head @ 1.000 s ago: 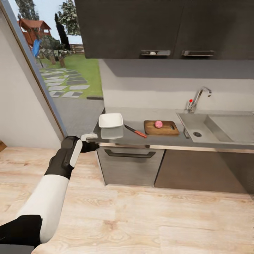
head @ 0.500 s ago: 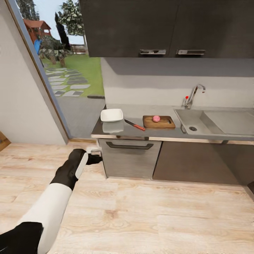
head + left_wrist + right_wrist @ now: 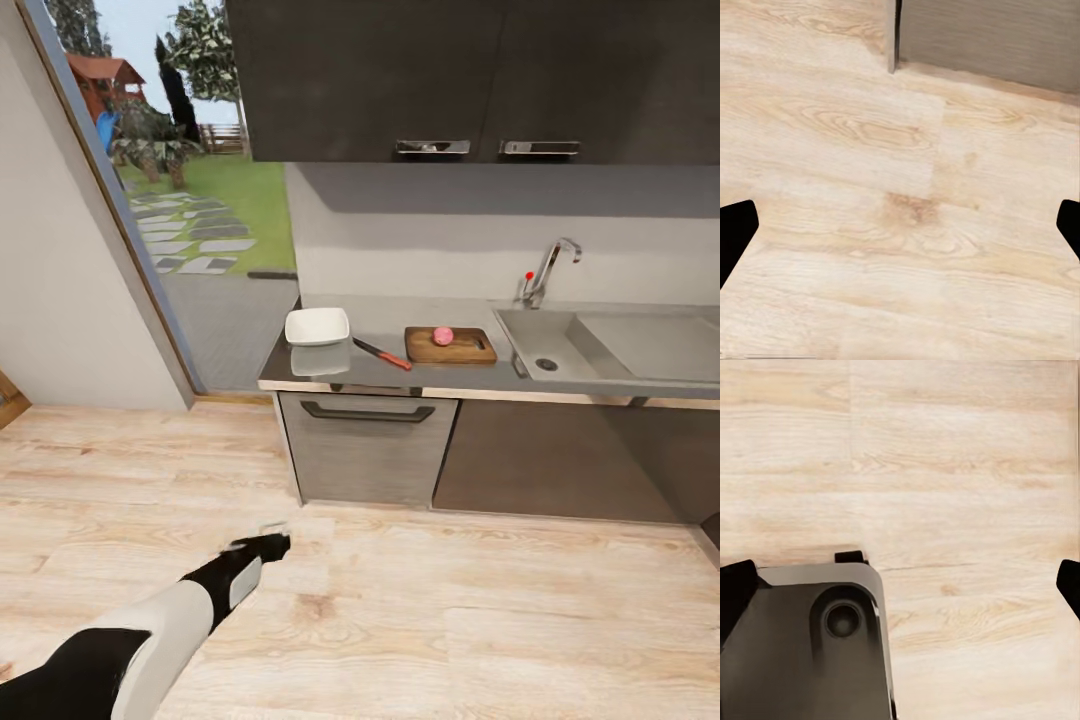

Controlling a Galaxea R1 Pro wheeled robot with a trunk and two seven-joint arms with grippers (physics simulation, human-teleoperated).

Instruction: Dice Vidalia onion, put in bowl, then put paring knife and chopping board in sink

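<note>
Head view, onion: the Vidalia onion [image 3: 443,336] sits on the chopping board [image 3: 450,346], up on the countertop [image 3: 400,372], well above and ahead of my left gripper [image 3: 268,541] and off to its right.
Head view, knife: the paring knife [image 3: 383,354] lies flat on the counter just beside the board, on the side nearer my left gripper, red handle toward the counter's front edge.
Head view, bowl: the white bowl [image 3: 317,326] rests on the countertop beyond the knife, the counter item most nearly in line ahead of my left gripper.
Head view, sink: the sink [image 3: 600,345] is past the board, farthest from my left gripper, with the faucet [image 3: 548,269] at its back.
Left gripper: hanging low over the wooden floor [image 3: 450,620], well apart from every task item; in the left wrist view my fingertips [image 3: 736,229] stand wide apart with only floor between them.
Right gripper: in the right wrist view its fingertips [image 3: 735,589] are spread apart, holding nothing, over floor and a dark part of my base [image 3: 810,652].
</note>
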